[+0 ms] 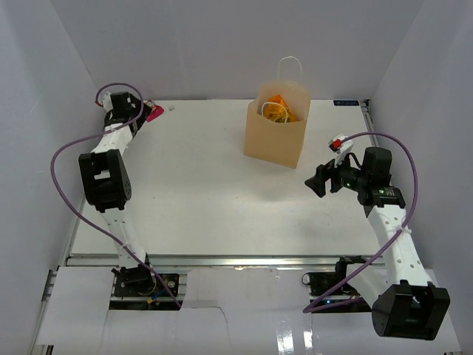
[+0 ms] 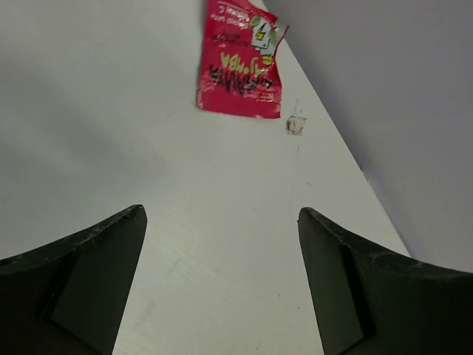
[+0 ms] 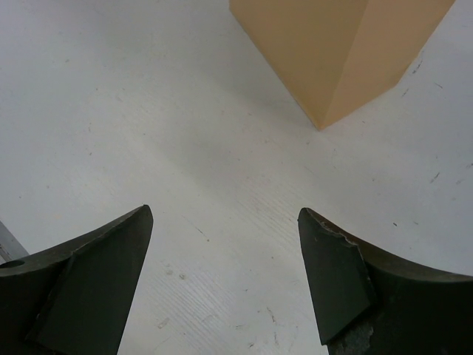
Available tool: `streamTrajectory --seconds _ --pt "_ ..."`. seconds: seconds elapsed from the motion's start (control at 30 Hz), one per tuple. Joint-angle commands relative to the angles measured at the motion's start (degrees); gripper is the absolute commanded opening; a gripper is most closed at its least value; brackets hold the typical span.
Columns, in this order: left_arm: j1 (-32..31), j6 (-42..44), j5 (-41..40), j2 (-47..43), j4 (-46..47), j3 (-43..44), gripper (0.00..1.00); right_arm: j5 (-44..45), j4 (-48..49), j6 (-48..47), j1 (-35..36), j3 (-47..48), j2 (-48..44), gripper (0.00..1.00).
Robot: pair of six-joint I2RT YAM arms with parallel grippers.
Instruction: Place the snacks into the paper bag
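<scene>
Lying far left on the table (image 1: 199,192), 1 magenta packet (image 2: 240,63) is unbagged; orange snacks (image 1: 277,109) sit in the paper bag (image 1: 275,140). Left end effector (image 2: 222,222), near it, and right end effector (image 3: 225,222) are apart, empty.

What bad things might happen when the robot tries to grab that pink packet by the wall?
1. The flat magenta packet lies close to the wall, so the open left gripper might scrape the wall or just push the packet along.
2. The upright tan paper bag stands unsupported; the open right gripper, close to its corner, might knock or tip it.
</scene>
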Motion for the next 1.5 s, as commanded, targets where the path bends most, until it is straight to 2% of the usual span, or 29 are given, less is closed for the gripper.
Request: streamTrajectory --seconds 0.0,0.1,0.2,0.3,0.43,0.57,0.87,1.0,1.2,1.47 --pt "-0.3 12.8 -0.2 4.6 3.0 10.6 0.94 1.2 2.6 0.5 -0.6 -0.9 1.1 0.85" --pt "-0.4 20.8 -1.5 11.4 8.0 14.9 0.93 1.0 2.6 0.5 -0.8 -0.6 2.5 0.85" --pt "-0.7 28.2 -1.2 14.5 15.0 16.8 0.93 0.8 2.5 0.2 -0.9 0.1 4.2 0.85" --pt "-0.7 31.6 0.0 20.3 17.3 21.2 0.94 0.4 2.4 0.0 -0.9 1.1 5.9 0.85" --pt "-0.7 32.9 1.1 28.1 17.8 33.1 0.94 0.2 2.3 -0.1 -1.1 1.9 7.7 0.85" --pt "-0.7 33.4 -0.6 34.8 19.7 39.4 0.95 -0.7 2.3 0.3 -1.5 1.9 9.1 0.85" --pt "-0.8 36.8 -1.6 42.5 23.2 45.7 0.92 -2.9 1.4 1.7 -2.5 1.2 10.1 0.84" --pt "-1.4 38.9 -2.1 42.8 20.4 44.5 0.8 -3.2 1.5 2.0 -2.8 1.6 11.0 0.84" --pt "-2.9 44.5 -1.4 41.7 17.4 40.5 0.71 -3.2 1.5 2.0 -3.1 2.2 11.0 0.84" --pt "-4.2 46.2 1.9 35.7 15.7 32.7 0.44 -3.3 1.5 2.0 -3.6 2.1 9.4 0.83"
